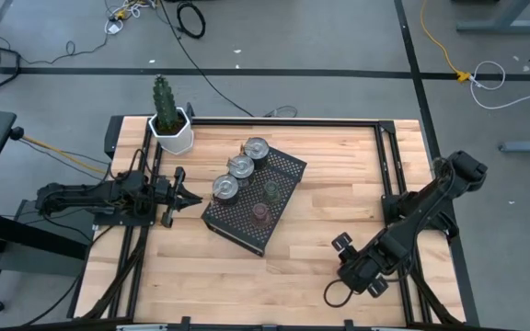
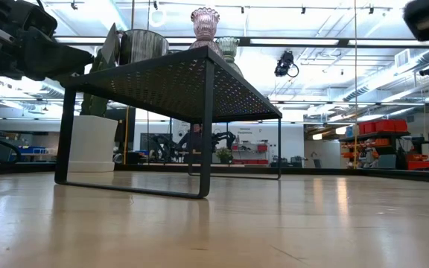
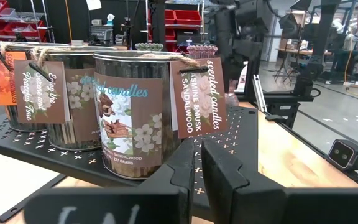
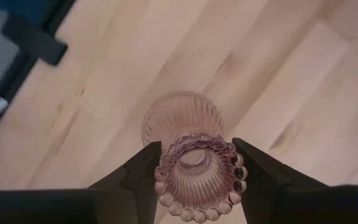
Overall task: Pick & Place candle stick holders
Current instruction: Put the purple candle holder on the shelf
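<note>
A pinkish glass candle stick holder (image 4: 191, 155) with a beaded rim sits between the fingers of my right gripper (image 4: 196, 171), which is shut on it over the table's near right part (image 1: 355, 271); in the high view the gripper hides the holder. On the black perforated tray (image 1: 283, 170) stand three silver tins (image 1: 240, 166), an olive holder (image 1: 270, 190) and a pink holder (image 1: 260, 212). My left gripper (image 1: 194, 196) is shut and level, just left of the tray. My right gripper pinches the pink holder just under its beaded rim (image 4: 166, 163), one finger (image 4: 138, 177) on each side. The fingers come steeply from above. The holder stays upright, its foot (image 4: 180, 115) below the fingers. Whether the foot touches the table, I cannot tell.
A white pot with a cactus (image 1: 170, 129) stands at the table's far left corner, beside the tray. Bare wood (image 1: 339, 193) lies between the tray and my right arm. Black rails (image 1: 389, 156) run along the table's sides.
</note>
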Controlling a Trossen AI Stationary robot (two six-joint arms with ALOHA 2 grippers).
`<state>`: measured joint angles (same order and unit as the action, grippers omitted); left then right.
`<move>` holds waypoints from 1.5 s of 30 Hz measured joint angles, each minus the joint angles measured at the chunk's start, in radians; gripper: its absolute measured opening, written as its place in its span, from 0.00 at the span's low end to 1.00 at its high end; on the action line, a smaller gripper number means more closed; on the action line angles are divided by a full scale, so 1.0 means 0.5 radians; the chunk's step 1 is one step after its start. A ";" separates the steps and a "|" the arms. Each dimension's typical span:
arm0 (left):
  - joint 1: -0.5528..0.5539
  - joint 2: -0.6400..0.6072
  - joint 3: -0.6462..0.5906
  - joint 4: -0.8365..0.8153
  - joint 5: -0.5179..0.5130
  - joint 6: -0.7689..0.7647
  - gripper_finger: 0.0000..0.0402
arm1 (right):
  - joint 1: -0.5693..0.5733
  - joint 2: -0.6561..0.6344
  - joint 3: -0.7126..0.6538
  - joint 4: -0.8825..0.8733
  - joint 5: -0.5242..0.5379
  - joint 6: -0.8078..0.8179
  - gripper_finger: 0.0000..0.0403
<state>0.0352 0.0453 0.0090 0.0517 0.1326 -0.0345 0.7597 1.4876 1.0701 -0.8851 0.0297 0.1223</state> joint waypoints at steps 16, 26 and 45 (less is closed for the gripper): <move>0.000 0.000 0.001 0.000 0.000 0.000 0.09 | -0.279 -0.028 0.517 -0.454 0.007 -0.053 0.42; -0.001 0.000 0.000 0.000 0.000 0.000 0.09 | -0.421 -0.028 0.721 -0.738 0.007 -0.055 0.42; 0.000 0.000 0.000 0.000 0.000 0.000 0.09 | -0.615 -0.028 0.995 -1.000 0.007 -0.063 0.42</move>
<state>0.0350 0.0454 0.0092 0.0517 0.1326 -0.0346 0.4522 1.4734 1.5679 -1.3850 0.0332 0.0910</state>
